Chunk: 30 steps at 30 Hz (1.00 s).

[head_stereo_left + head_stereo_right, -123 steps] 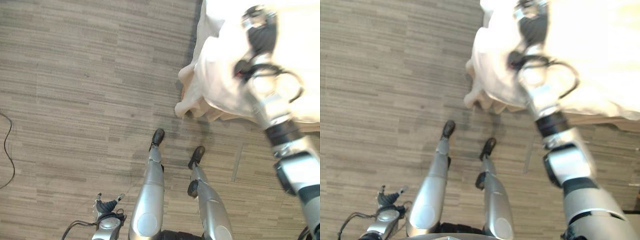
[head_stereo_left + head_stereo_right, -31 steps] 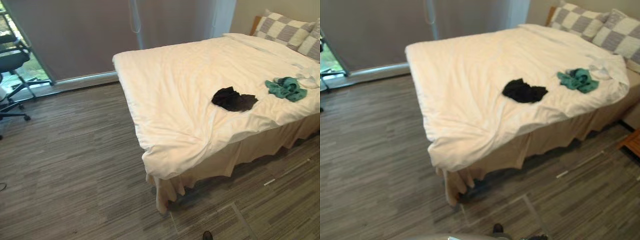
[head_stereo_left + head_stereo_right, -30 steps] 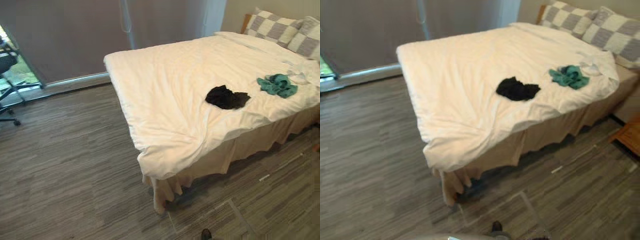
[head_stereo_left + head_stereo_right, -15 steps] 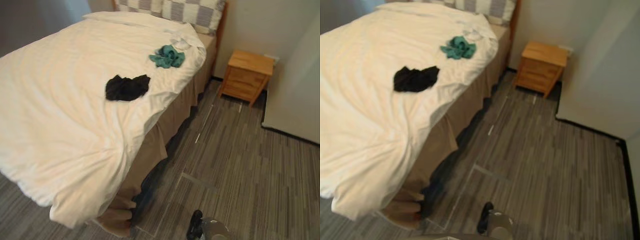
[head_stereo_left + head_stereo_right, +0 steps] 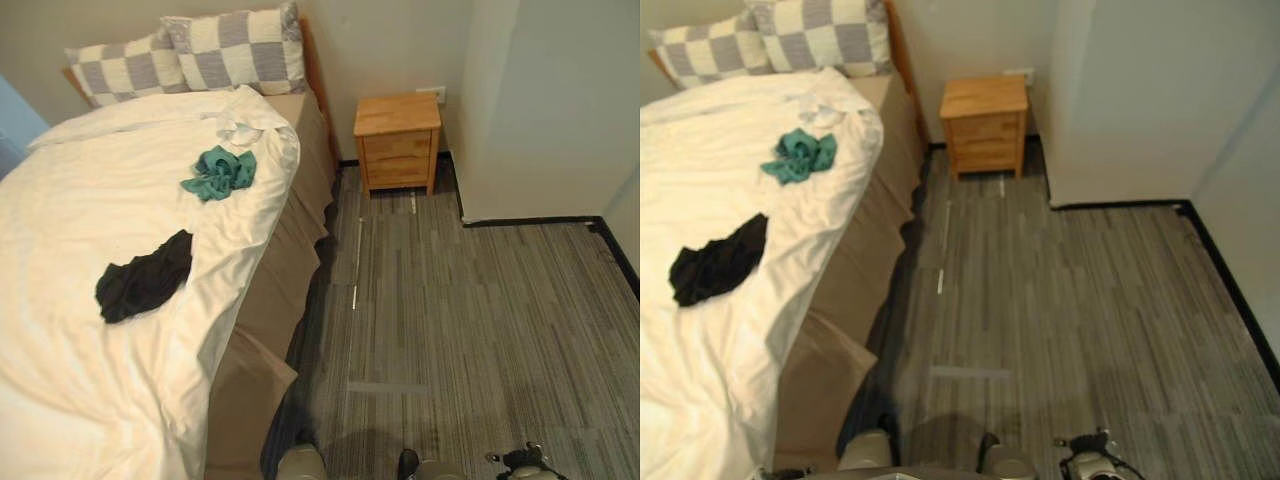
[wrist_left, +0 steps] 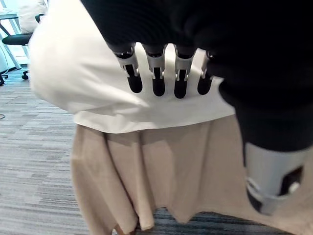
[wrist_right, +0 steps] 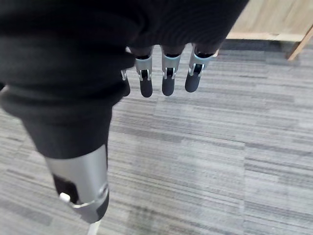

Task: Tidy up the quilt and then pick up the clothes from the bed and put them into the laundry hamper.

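A white quilt lies spread over the bed, its edge hanging down the side. On it lie a black garment near the middle and a teal garment further up, with a small white piece of cloth by the pillows. My left hand hangs with straight fingers, empty, in front of the quilt's overhanging corner and the beige bed skirt. My right hand hangs open over the grey floor, low at my right side, well away from the clothes.
Two checked pillows stand at the bed's head. A wooden nightstand sits against the wall beside the bed. A white wall corner juts out at the right. Striped grey floor runs alongside the bed. An office chair stands beyond the bed's foot.
The camera has swung right along the bed, from its foot corner to its side, bringing the headboard end and nightstand into view. My right hand, on the quilt's corner four seconds ago, hangs low.
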Available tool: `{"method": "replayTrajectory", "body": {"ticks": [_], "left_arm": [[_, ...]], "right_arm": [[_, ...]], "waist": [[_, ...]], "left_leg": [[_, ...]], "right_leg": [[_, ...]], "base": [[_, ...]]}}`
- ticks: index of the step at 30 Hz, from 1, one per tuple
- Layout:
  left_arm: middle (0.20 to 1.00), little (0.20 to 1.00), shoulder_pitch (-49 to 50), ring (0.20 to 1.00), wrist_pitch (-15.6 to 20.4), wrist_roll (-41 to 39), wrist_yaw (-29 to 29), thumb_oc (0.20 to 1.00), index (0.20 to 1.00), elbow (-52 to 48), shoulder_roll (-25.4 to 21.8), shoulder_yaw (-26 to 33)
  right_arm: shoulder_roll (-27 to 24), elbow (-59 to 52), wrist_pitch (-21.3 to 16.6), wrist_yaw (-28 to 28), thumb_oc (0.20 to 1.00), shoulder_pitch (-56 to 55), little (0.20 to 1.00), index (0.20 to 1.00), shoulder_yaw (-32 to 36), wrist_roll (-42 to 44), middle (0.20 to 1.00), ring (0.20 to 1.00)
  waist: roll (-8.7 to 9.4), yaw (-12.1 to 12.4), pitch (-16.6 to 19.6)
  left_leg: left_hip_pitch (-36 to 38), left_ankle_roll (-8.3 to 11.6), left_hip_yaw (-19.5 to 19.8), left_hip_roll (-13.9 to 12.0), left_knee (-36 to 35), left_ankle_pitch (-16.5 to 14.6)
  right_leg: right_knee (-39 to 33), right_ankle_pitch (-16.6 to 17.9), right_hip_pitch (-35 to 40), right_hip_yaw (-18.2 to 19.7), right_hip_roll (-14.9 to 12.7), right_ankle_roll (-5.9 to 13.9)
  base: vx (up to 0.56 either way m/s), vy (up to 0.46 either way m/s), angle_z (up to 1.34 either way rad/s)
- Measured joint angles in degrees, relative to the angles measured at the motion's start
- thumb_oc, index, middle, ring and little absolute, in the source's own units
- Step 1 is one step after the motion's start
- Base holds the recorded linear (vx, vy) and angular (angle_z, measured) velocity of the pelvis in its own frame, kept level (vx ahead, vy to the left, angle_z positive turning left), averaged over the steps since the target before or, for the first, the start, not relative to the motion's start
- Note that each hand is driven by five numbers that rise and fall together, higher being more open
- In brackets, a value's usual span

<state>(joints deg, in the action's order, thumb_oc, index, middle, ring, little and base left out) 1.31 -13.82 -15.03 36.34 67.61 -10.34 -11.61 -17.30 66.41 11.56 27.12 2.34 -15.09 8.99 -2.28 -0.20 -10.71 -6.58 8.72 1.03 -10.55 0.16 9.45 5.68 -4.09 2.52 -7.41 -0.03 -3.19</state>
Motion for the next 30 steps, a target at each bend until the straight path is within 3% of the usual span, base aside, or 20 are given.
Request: {"method": "replayTrajectory", "body": {"ticks": [2, 4, 5, 6, 8, 12, 15, 18, 19, 20, 21, 22, 24, 27, 29, 30], "left_arm": [[1.0, 1.0, 0.82, 1.0, 0.15, -0.02, -0.14, 1.0, 1.0, 0.6, -0.01, 0.96], [1.0, 1.0, 0.95, 1.0, 0.77, 0.14, -0.22, 1.0, 1.0, 1.07, 0.06, 0.85], [1.0, 1.0, 0.26, 1.0, 1.37, 0.37, -0.29, 1.0, 1.0, 1.09, -0.07, 0.76], [1.0, 1.0, -0.49, 1.0, 1.39, 0.62, -0.32, 1.0, 1.0, 1.06, -0.18, 0.66], [1.0, 1.0, -3.12, 1.0, 2.29, 2.86, 1.48, 1.0, 1.0, 4.99, 1.21, -2.26], [1.0, 1.0, -1.63, 1.0, 5.4, 2.68, 4.27, 1.0, 1.0, 6.99, 1.63, -2.04], [1.0, 1.0, -1.08, 1.0, 7.23, 2.71, 3.7, 1.0, 1.0, 7.53, 1.39, -1.49], [1.0, 1.0, -1.26, 1.0, 7.69, 3.72, 2.44, 1.0, 1.0, 7.13, 1.61, -2.96], [1.0, 1.0, -1.87, 1.0, 7.61, 4.34, 2.16, 1.0, 1.0, 7.31, 1.53, -3.75], [1.0, 1.0, -2.58, 1.0, 7.55, 4.98, 0.71, 1.0, 1.0, 7.62, 1.37, -4.22], [1.0, 1.0, -2.91, 1.0, 7.49, 4.96, 0.57, 1.0, 1.0, 7.56, 2.32, -4.26], [1.0, 1.0, -2.86, 1.0, 7.06, 4.95, 1.0, 1.0, 1.0, 7.96, 4.18, -4.28], [1.0, 1.0, -2.71, 1.0, 6.98, 5.02, 1.05, 1.0, 1.0, 7.38, 3.35, -6.1], [1.0, 1.0, -3.55, 1.0, 6.48, 5.12, 3.48, 1.0, 1.0, 7.12, 2.58, -6.59], [1.0, 1.0, -4.0, 1.0, 5.67, 4.98, 3.66, 1.0, 1.0, 7.16, 1.43, -5.82], [1.0, 1.0, -4.24, 1.0, 4.9, 4.8, 3.8, 1.0, 1.0, 7.06, -1.28, -3.61]], "right_arm": [[-0.72, -0.27, -0.64, 0.53, 1.0, -1.0, 1.0, 1.0, 0.11, 0.0, 1.0, 1.0], [-1.12, -0.37, -0.99, 1.08, 1.0, -1.36, 1.0, 1.0, 0.05, 0.0, 1.0, 1.0], [-1.12, -0.12, -0.96, 1.7, 1.0, -2.45, 1.0, 1.0, 0.07, 0.02, 1.0, 1.0], [-0.78, 0.04, -0.99, 1.87, 1.0, -2.96, 1.0, 1.0, 0.17, 0.07, 1.0, 1.0], [1.05, 5.72, -1.19, 2.5, 1.0, -3.1, 1.0, 1.0, 2.63, 1.08, 1.0, 1.0], [6.32, 8.6, -0.25, 0.16, 1.0, -3.41, 1.0, 1.0, 2.93, 0.02, 1.0, 1.0], [9.49, 8.1, -0.03, 0.33, 1.0, -3.73, 1.0, 1.0, 0.13, -0.1, 1.0, 1.0], [9.6, 6.26, -1.33, 1.39, 1.0, -2.69, 1.0, 1.0, 0.07, 1.19, 1.0, 1.0], [9.46, 6.06, -2.22, 2.52, 1.0, -2.29, 1.0, 1.0, 0.09, 2.96, 1.0, 1.0], [8.84, 5.97, -2.84, 3.04, 1.0, -2.38, 1.0, 1.0, 0.03, 4.03, 1.0, 1.0], [8.01, 6.03, -3.15, 3.17, 1.0, -2.47, 1.0, 1.0, -0.19, 4.84, 1.0, 1.0], [5.94, 5.5, -3.23, 3.36, 1.0, -2.49, 1.0, 1.0, -0.75, 5.13, 1.0, 1.0], [6.49, 4.15, -3.28, 2.86, 1.0, -3.35, 1.0, 1.0, -1.1, 6.31, 1.0, 1.0], [7.55, 4.2, -3.69, 1.95, 1.0, -3.35, 1.0, 1.0, -1.08, 7.04, 1.0, 1.0], [8.68, 4.51, -3.81, 2.01, 1.0, -3.16, 1.0, 1.0, -0.65, 7.36, 1.0, 1.0], [10.06, 4.94, -3.84, 2.2, 1.0, -3.1, 1.0, 1.0, -0.01, 7.36, 1.0, 1.0]], "waist": [[0.16, 0.88, 0.14], [-0.54, 0.6, 0.73], [-0.72, 0.18, 1.34], [0.07, 0.12, 1.37], [1.42, -0.03, 1.81], [5.21, 0.16, 4.06], [5.43, 0.63, 4.45], [5.26, 0.99, 4.81], [5.43, 1.14, 4.83], [5.7, 0.86, 4.21], [4.19, 0.81, 3.79], [0.91, 0.65, 3.76], [1.34, 0.52, 3.13], [3.04, 0.46, 2.83], [4.74, 1.05, 2.6], [9.7, 1.42, 2.24]], "left_leg": [[3.2, -0.1, 3.09, 2.11, -3.76, -0.01], [4.08, -1.62, 2.72, 2.56, -2.86, 2.4], [4.55, -1.75, 2.64, 2.82, -2.46, 3.63], [4.89, -1.78, 2.35, 3.65, -3.05, 3.59], [5.74, -3.87, 2.13, 5.5, -4.21, 1.04], [7.04, -5.2, 1.02, 8.02, -4.83, -0.85], [7.66, -6.33, 1.38, 9.12, -5.06, -1.42], [6.67, -7.15, 1.35, 10.06, -4.71, -1.82], [5.75, -8.57, 1.3, 11.0, -2.79, -3.18], [3.43, -12.72, 0.61, 13.28, 4.47, -7.17], [2.53, -13.95, -0.22, 14.5, 8.28, -8.59], [2.39, -14.39, 0.29, 13.39, 10.06, -11.08], [4.23, -15.25, 1.25, 13.93, 7.74, -11.46], [5.68, -16.47, 2.81, 13.6, 4.6, -10.71], [5.64, -15.55, 2.87, 12.51, 3.33, -11.04], [4.23, -14.78, 2.07, 15.96, 8.5, -13.22]], "right_leg": [[-0.79, 0.1, 1.18, 3.34, 0.55, 0.1], [-1.26, -0.23, 1.97, 3.86, 0.65, 0.64], [-1.6, -0.72, 2.61, 4.02, 0.34, 1.85], [-2.02, -0.61, 2.69, 3.93, -0.4, 2.53], [-3.27, -0.67, 3.48, 4.24, -1.85, 4.68], [-4.04, -1.03, 4.36, 4.99, -4.65, 6.31], [-3.94, -1.13, 5.14, 5.05, -5.56, 6.93], [-3.37, -1.56, 4.23, 4.7, -6.2, 6.46], [-1.8, -2.1, 3.05, 4.07, -7.16, 7.01], [2.39, -2.63, 2.26, 3.57, -8.85, 8.18], [6.89, -2.6, 0.69, 3.59, -8.13, 8.22], [17.72, -1.98, -3.75, 4.22, -6.61, 7.21], [32.95, -0.55, -11.98, 6.18, -7.64, 6.05], [31.33, -0.73, -14.92, 5.87, -6.34, 6.75], [19.79, 0.71, -13.42, 3.47, -5.68, 9.04], [11.07, 2.45, -12.82, 2.1, -7.87, 8.18]], "base": [[0.01, 0.235, -0.93], [-0.01, 0.214, -0.31], [-0.02, 0.238, -0.02], [-0.01, 0.19, 0.08], [0.02, 0.045, 0.11], [0.03, 0.126, -0.11], [-0.02, 0.235, 0.05], [-0.05, 0.276, 0.08], [-0.04, 0.322, 0.25], [-0.02, 0.253, 0.31], [-0.02, 0.275, 0.45], [0.01, 0.225, 0.35], [0.06, 0.175, 0.36], [0.14, 0.058, 0.34], [0.19, -0.006, 0.16], [0.24, -0.022, -0.02]]}}
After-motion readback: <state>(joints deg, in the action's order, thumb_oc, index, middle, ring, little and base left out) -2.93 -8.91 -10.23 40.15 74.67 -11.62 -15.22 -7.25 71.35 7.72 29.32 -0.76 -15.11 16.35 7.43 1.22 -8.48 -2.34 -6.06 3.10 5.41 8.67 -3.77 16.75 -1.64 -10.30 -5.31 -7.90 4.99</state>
